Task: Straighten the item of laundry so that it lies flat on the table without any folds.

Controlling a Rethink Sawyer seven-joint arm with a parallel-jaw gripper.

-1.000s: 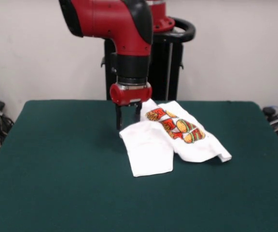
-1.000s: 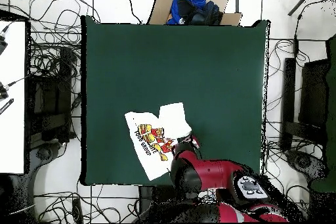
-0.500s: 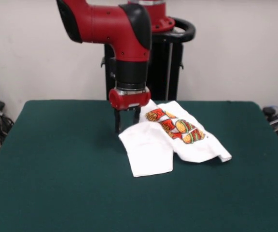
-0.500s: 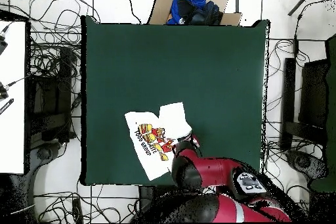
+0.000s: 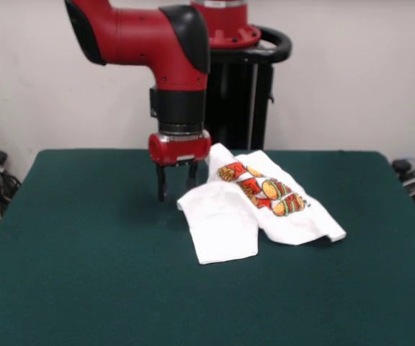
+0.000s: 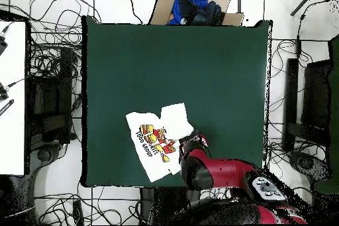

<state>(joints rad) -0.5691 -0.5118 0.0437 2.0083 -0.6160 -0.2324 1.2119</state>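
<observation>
The item of laundry [image 5: 225,223] is a white printed T-shirt, crumpled on the table [image 5: 63,252] right of centre. A plain white flap is folded over the front of it, and the colourful print [image 5: 261,189] shows behind. My gripper [image 5: 176,189] hangs open just left of the shirt's near-left corner, fingertips close to the cloth, with nothing between them. From overhead, the shirt [image 6: 155,144] lies near the table's [image 6: 165,57] bottom edge. The gripper [image 6: 197,137] stands at the shirt's right side, mostly under the red arm.
A cardboard box with blue clothing [image 6: 195,8] sits beyond the table's top edge in the overhead view. Cables cover the floor around the table. A white desk [image 6: 12,97] stands at the left.
The arm and gripper have shifted left in the front view, off the shirt's corner. The shirt has kept its shape and place.
</observation>
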